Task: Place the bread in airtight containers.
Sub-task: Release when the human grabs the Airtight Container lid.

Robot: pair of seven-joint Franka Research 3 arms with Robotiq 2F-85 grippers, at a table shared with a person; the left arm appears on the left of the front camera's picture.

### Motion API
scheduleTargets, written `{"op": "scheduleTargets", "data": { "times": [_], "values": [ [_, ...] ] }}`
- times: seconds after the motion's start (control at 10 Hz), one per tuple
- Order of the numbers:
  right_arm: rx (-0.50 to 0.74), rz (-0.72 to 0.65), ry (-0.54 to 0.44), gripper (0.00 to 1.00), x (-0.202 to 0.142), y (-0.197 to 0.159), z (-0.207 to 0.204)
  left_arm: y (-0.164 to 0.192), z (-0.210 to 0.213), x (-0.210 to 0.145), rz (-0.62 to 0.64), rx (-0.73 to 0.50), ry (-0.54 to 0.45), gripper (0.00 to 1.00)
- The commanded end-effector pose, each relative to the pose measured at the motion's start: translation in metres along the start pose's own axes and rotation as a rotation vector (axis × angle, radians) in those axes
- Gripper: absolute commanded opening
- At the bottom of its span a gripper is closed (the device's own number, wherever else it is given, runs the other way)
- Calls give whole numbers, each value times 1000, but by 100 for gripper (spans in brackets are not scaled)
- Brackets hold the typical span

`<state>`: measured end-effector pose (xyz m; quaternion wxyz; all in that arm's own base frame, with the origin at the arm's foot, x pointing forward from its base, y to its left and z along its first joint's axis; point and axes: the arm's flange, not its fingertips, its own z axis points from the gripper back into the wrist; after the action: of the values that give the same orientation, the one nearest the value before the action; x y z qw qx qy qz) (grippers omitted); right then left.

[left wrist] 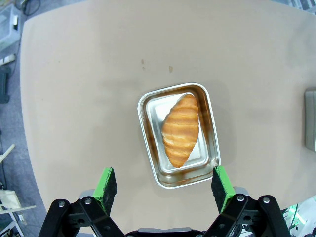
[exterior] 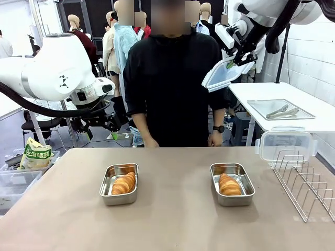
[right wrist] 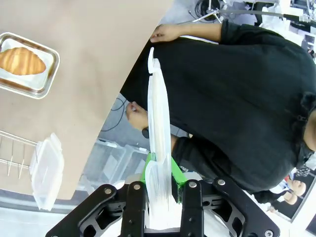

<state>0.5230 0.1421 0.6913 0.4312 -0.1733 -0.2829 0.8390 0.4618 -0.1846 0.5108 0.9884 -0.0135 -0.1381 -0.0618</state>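
Right wrist view: clamped lid (right wrist: pixel 159 113), edge-on, partly hides right hand's (right wrist: pixel 160 172) pads (right wrist: pixel 176 177).

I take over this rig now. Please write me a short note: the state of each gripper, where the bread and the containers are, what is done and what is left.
Left gripper: open, empty, held high and looking down on the left pan.
Right gripper: shut on a clear lid, raised above the table's far right side.
Bread: left roll lies in the left pan, right roll in the right pan. Both pans are uncovered.
Second lid: at the wire rack.
Done: bread is in the pans.
Left: put both lids on.
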Motion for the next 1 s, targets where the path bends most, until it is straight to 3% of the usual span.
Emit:
{"op": "scheduleTargets", "data": {
  "times": [0.0,0.9],
  "values": [
    [8,-15,18,0,0,-4,1,0,2,0,6,17,0,100],
    [8,-15,18,0,0,-4,1,0,2,0,6,17,0,100]
  ]
}}
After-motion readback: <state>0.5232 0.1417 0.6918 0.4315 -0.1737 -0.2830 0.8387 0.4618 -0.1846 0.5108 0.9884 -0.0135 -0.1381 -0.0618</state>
